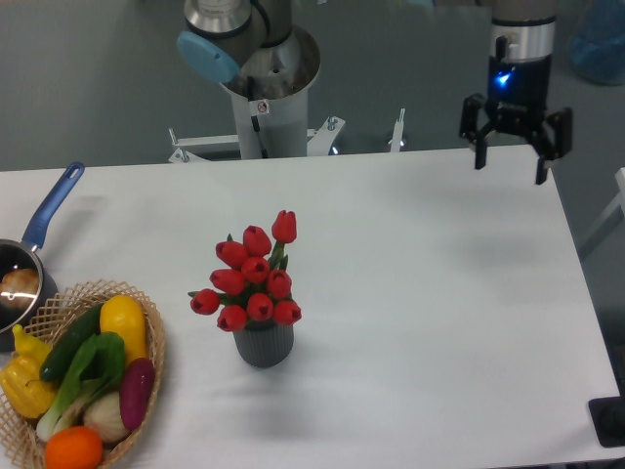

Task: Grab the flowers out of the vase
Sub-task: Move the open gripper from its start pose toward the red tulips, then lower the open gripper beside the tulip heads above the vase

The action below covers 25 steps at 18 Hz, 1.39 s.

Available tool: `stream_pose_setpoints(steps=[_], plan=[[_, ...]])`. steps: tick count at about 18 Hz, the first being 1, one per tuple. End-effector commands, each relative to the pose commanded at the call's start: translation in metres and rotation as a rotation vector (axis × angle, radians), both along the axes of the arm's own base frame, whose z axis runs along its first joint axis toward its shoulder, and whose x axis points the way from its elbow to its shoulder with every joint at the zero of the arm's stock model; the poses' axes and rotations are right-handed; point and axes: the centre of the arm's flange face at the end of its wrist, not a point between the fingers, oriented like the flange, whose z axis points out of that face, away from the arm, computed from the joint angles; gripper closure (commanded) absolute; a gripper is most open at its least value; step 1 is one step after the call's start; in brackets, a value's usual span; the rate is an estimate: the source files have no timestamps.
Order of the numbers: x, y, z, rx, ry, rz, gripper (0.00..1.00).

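Observation:
The flowers (pixel 254 277), a bunch of red tulip buds with a few green leaves, stand upright in the vase (pixel 263 345), a small dark grey ribbed cylinder on the white table, left of centre. My gripper (pixel 511 168) hangs high above the table's far right corner, far from the flowers. Its two black fingers are spread apart and nothing is between them.
A wicker basket (pixel 146 322) of colourful vegetables sits at the front left. A steel saucepan with a blue handle (pixel 49 210) is at the left edge. The arm's base column (pixel 269 107) stands behind the table's far edge.

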Motion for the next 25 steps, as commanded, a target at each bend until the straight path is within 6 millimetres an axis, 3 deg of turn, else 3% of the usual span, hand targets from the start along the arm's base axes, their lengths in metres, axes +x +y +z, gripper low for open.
stream_pose_setpoints(steps=[7, 11, 13, 19, 25], plan=[[0.024, 0.027, -0.030, -0.004, -0.059, -0.072, 0.00], [0.041, 0.060, -0.045, -0.009, -0.087, -0.145, 0.00], [0.043, 0.066, -0.047, -0.005, -0.093, -0.157, 0.00], [0.062, 0.101, -0.066, 0.165, -0.198, -0.238, 0.00], [0.079, 0.118, -0.088, 0.290, -0.299, -0.282, 0.00]])
